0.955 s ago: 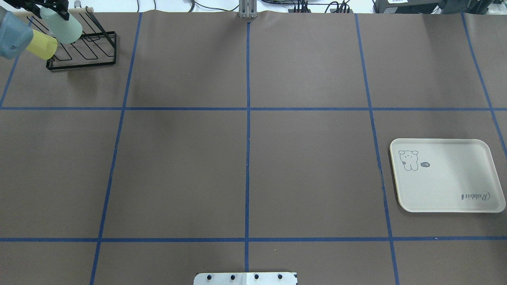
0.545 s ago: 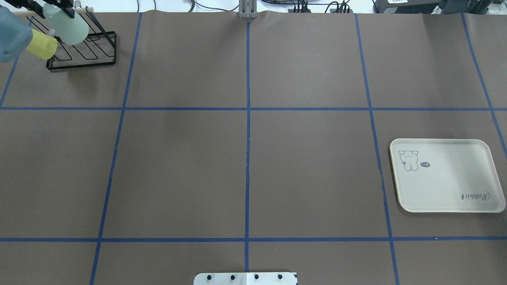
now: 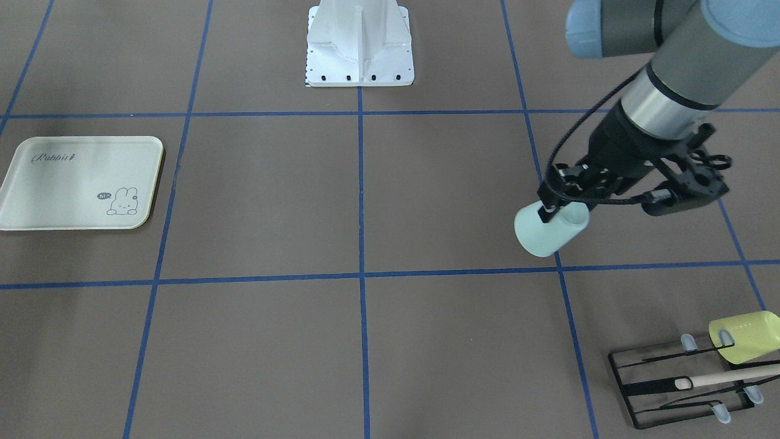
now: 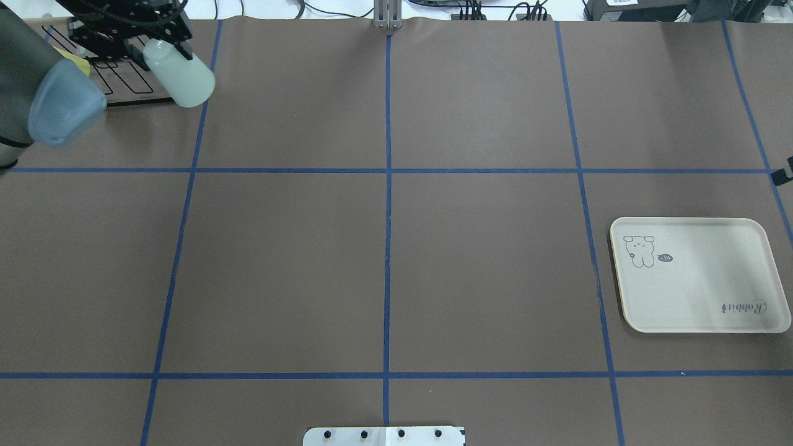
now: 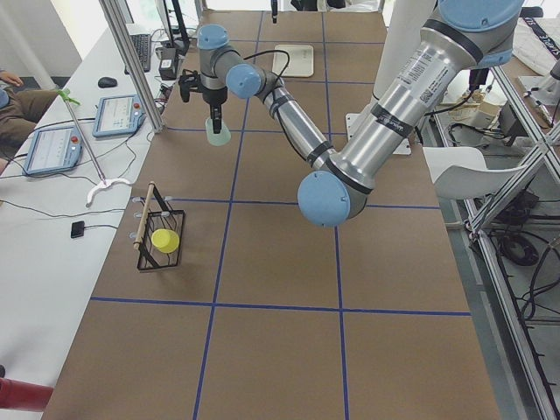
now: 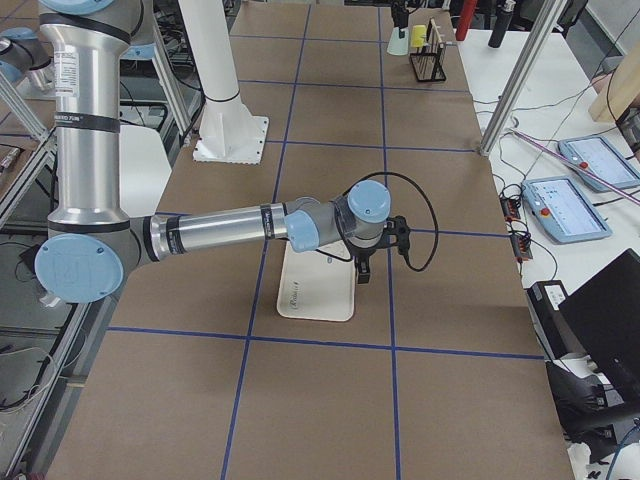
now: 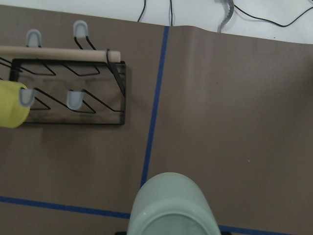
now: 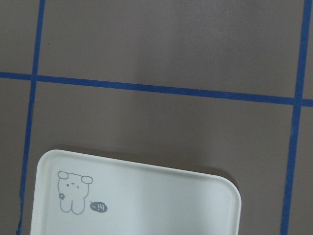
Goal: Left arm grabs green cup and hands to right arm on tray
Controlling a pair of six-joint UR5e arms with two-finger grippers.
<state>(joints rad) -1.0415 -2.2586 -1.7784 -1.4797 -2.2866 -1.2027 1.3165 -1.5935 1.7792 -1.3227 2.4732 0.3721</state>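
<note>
1. At the far left corner of the worktop point(image 4: 483, 266), the left tool point(image 3: 556, 206) was clenched across the body of the green cup point(image 3: 551, 230). Both fingers sat outside, on opposite sides of the cup, and the cup hung tilted in the air, touching nothing else.
2. Half a second earlier the cup had hung over the wire rack point(image 3: 676, 384), close to the yellow cup point(image 3: 744, 336). By this moment it had swung clear of the rack toward the middle of the worktop, while the yellow cup remained on its peg.
3. We judged from this that the pick was done and the carry toward the hand-over had begun.
4. The right tool point(image 6: 361, 270) hovered above the tray point(image 3: 36, 207). We could not tell whether it was released or clenched, since only the side view showed it properly.
5. A dark tip had newly appeared at the right border of the overhead view, which we took to be the right arm coming in.
6. Cup and tray lay well apart, so the whole hand-over and the placing were yet to come.
</note>
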